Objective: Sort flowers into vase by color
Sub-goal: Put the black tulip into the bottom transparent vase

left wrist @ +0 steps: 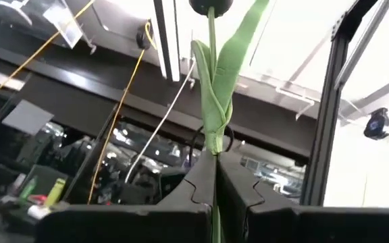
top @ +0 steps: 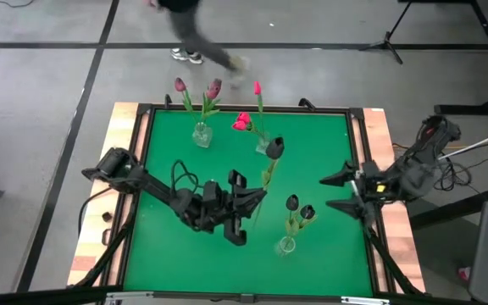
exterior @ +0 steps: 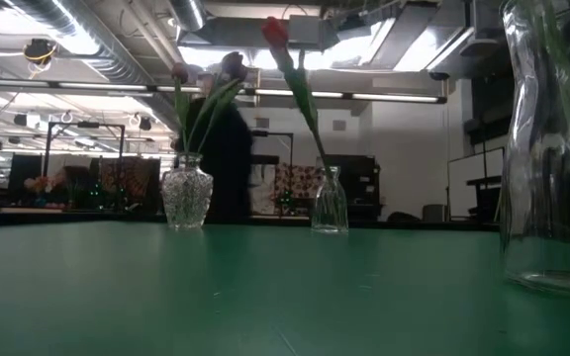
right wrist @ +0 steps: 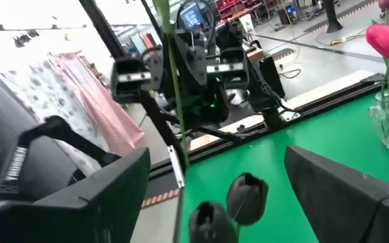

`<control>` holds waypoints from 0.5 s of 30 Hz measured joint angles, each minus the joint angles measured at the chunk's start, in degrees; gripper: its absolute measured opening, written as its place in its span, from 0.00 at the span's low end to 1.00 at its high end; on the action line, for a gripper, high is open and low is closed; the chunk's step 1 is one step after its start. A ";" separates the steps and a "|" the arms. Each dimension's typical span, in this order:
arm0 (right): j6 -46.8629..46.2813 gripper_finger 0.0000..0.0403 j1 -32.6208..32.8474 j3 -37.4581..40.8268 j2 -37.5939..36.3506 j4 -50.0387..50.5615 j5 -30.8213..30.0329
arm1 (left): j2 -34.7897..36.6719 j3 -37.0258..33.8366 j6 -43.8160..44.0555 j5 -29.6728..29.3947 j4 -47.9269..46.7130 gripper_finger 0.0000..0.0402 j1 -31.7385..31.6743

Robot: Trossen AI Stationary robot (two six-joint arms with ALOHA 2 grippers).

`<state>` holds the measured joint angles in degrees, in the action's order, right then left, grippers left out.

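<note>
Left claw (top: 259, 196) pinches a dark-headed flower (top: 274, 149) by its stem, held above mid counter (top: 168, 152) — right claw (top: 339, 191) spread wide at the right edge, beside the near vase (top: 286, 246).

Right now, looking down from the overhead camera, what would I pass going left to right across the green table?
Left arm's gripper shut on a dark-headed tulip's green stem → clear glass vase holding two near-black tulips → right arm's open gripper at the table's right edge.
</note>
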<state>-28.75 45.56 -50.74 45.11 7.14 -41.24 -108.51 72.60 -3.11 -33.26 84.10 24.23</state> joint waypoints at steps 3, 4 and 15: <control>0.21 0.84 -5.68 0.00 3.64 -1.97 5.15 | 0.00 1.27 -0.01 1.62 -0.40 0.00 -1.05; 0.22 0.84 -7.33 0.00 5.06 -3.36 7.30 | 0.02 1.80 0.00 2.02 -1.01 0.00 -1.42; 6.18 0.84 -18.04 -12.03 18.81 -4.01 22.28 | 0.02 3.01 0.08 3.18 -4.40 0.00 -2.66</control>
<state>-22.57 27.52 -62.77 63.92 3.13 -18.96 -108.49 75.61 -3.03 -30.08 79.71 21.57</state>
